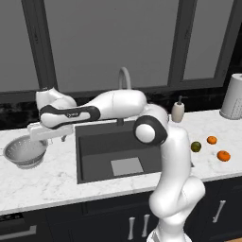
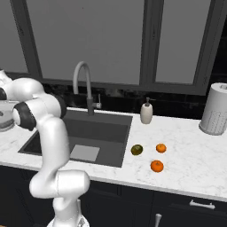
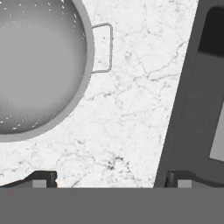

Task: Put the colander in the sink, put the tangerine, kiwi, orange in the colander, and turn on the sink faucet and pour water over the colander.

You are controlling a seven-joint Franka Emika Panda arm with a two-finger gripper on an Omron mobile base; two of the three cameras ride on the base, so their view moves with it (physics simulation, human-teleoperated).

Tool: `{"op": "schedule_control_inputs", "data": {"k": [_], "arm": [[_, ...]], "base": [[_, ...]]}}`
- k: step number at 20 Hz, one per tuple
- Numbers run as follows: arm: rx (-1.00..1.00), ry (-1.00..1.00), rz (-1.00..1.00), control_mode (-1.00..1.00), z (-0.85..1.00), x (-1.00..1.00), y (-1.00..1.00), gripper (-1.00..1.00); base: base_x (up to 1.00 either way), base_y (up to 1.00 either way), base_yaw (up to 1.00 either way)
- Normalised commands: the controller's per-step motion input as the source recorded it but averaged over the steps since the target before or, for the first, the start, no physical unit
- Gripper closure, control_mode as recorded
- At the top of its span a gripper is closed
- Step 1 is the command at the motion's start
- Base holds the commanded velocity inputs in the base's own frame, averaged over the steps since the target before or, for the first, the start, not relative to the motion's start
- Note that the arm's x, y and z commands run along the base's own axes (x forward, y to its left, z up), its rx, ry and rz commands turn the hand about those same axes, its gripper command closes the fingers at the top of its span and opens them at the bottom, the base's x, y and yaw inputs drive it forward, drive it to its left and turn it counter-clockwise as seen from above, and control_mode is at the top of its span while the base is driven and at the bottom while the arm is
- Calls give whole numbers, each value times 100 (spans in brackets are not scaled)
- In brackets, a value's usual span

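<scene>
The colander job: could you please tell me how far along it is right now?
Nothing is done yet. The colander sits on the counter left of the sink, which holds nothing. In hand: the open end effector hovers beside the colander, gripping nothing. Left: moving the colander into the sink, adding the kiwi, tangerine and orange, then running the sink faucet.
</scene>
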Motion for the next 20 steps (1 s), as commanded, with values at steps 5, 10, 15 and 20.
{"op": "schedule_control_inputs", "data": {"k": [5,10,15,20], "arm": [[0,0,-4,-100,-49,20,37,-100],[0,0,-5,-100,-43,16,48,-100],[2,1,-7,-100,-28,22,28,-100],[2,0,-8,-100,-17,39,14,-100]], "base": [[0,0,0],[0,0,0],[0,0,0],[0,0,0]]}}
